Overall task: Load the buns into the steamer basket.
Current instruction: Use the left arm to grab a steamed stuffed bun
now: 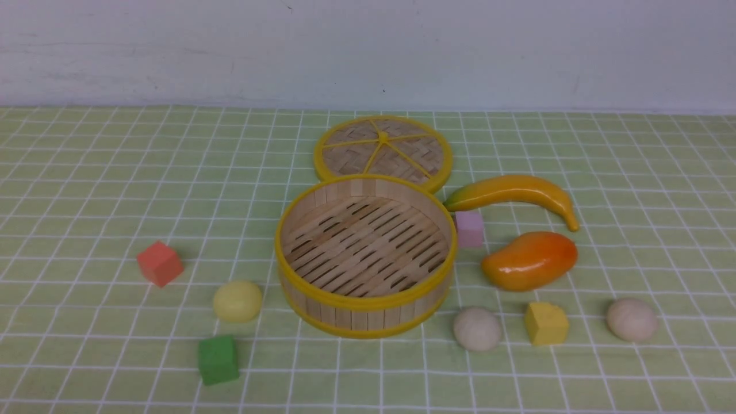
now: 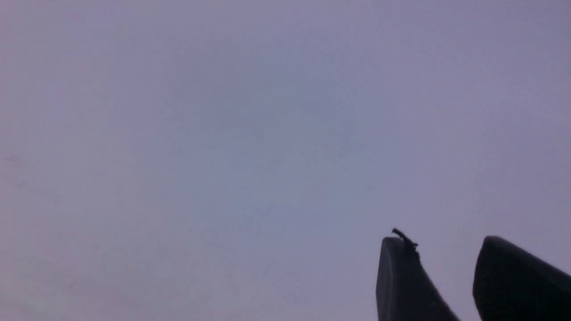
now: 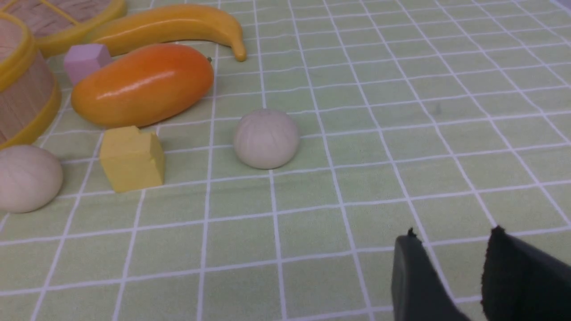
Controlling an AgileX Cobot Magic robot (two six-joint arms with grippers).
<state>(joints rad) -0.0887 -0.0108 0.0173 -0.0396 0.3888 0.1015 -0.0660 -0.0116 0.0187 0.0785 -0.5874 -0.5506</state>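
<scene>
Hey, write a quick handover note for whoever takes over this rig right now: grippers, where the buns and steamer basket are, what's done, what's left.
Left gripper: open, empty.
Right gripper: open, empty, over the table's right side.
Steamer basket: centre of the table, upright, nothing inside; lid lies flat behind it.
Buns: yellow bun on the table left of the basket; off-white bun at its front right; second off-white bun further right, past the yellow cube.
Done: nothing yet.
Left: all three buns into the basket.
</scene>
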